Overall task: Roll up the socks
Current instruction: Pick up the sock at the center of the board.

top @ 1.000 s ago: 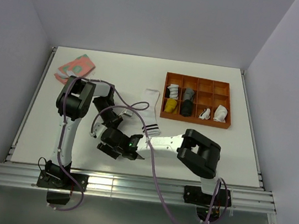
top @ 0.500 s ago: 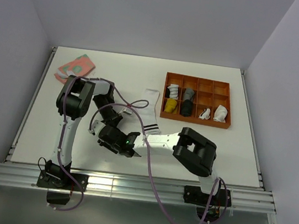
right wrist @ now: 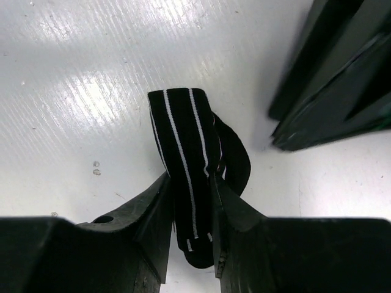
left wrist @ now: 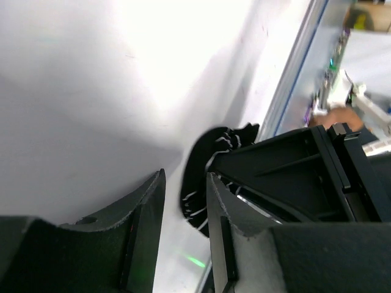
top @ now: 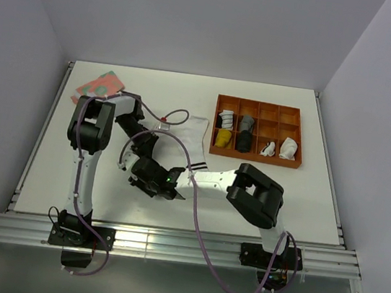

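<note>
- Left jaws have let go: now apart, empty, near the black striped sock (right wrist: 183, 152).
- Right jaws have closed, clamped on that bundled sock, low over the desk (right wrist: 73, 91).
- Roll likely mine alone now.

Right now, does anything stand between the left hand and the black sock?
Nothing visible does. The left hand is open and empty. The black sock sits just beyond its fingers, pinched in the right hand.

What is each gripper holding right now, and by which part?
The right gripper pinches the folded black striped sock across the end nearest its own camera; the left gripper holds nothing.
</note>
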Motion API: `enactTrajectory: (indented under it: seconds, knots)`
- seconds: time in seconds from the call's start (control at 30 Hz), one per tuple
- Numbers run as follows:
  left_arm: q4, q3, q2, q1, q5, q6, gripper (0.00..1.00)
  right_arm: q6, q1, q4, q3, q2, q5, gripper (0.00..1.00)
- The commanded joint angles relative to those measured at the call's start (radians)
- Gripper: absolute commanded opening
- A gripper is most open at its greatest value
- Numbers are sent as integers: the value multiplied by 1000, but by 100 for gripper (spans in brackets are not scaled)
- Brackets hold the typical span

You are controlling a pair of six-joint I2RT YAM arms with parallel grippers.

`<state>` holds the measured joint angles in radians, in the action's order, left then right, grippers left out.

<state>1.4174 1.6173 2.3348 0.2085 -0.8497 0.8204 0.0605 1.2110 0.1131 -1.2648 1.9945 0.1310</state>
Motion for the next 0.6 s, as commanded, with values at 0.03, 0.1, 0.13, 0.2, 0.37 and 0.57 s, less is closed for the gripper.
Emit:
enactTrajectory:
  seconds: [0.03, 0.1, 0.13, 0.2, 0.37, 0.57]
  knots:
    - [-46, 53, -46, -41, -55, -4, 39, -54, -10, 76, 27, 41, -91, 0]
    - [-46, 68, -55, -67, -78, -13, 39, -71, -21, 66, 34, 35, -106, 0]
    - [-46, 72, -60, -75, -84, -17, 38, -91, -24, 66, 38, 29, -113, 0]
    - [-44, 70, -81, -98, -98, -17, 38, -111, -36, 69, 38, 26, -126, 0]
    - [-44, 1, -138, -115, -107, 31, 37, -155, -59, 57, 67, -13, -159, 0]
    - [-48, -59, -199, -121, -113, 71, 34, -208, -100, 37, 100, -72, -211, 0]
